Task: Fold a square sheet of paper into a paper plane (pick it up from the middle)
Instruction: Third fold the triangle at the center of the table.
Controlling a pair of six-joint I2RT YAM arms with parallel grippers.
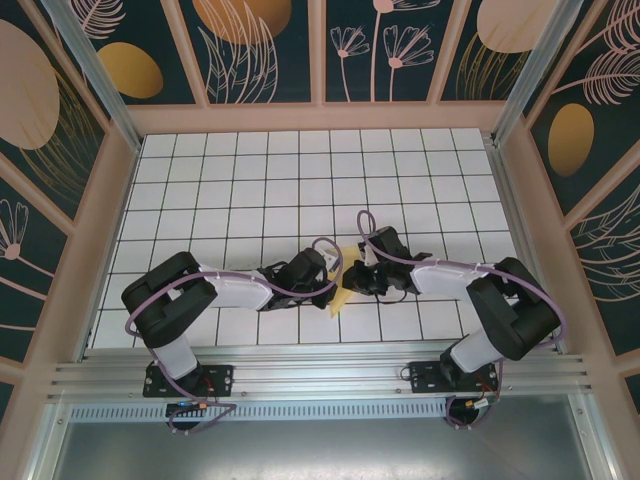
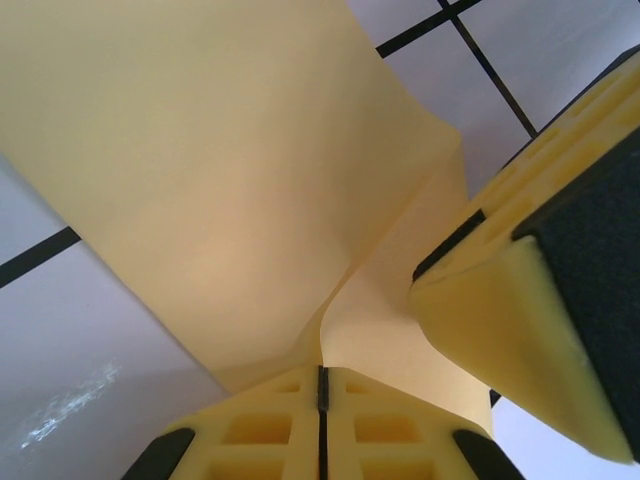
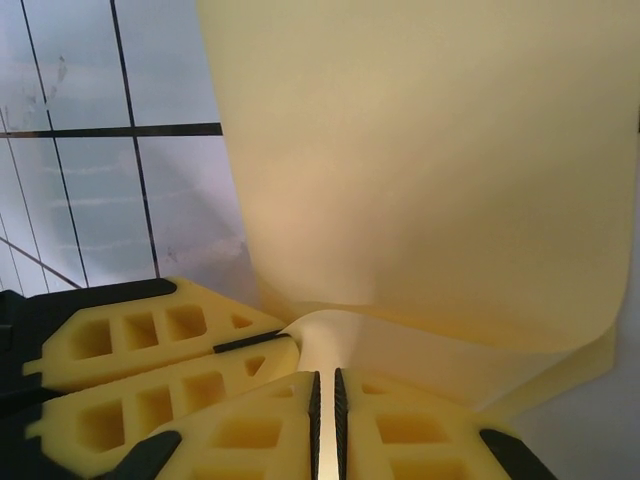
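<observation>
The pale-yellow square sheet of paper (image 1: 339, 299) is held between the two grippers at the middle of the table, bent into a curved fold. My left gripper (image 2: 322, 372) is shut on one pinched ridge of the sheet (image 2: 220, 180). In the top view this gripper (image 1: 333, 283) comes in from the left. My right gripper (image 3: 325, 385) is part open at the sheet (image 3: 430, 150) beside it, its pads a little apart with paper between them. From above, the right gripper (image 1: 354, 279) reaches in from the right. Each wrist view has the other gripper's yellow fingers (image 2: 520, 300) (image 3: 160, 350) close by.
The white tiled table (image 1: 250, 190) with black grid lines spreads behind and to both sides of the arms. Patterned walls and wooden frame posts (image 1: 120, 180) enclose it. An aluminium rail (image 1: 320, 375) runs along the near edge by the arm bases.
</observation>
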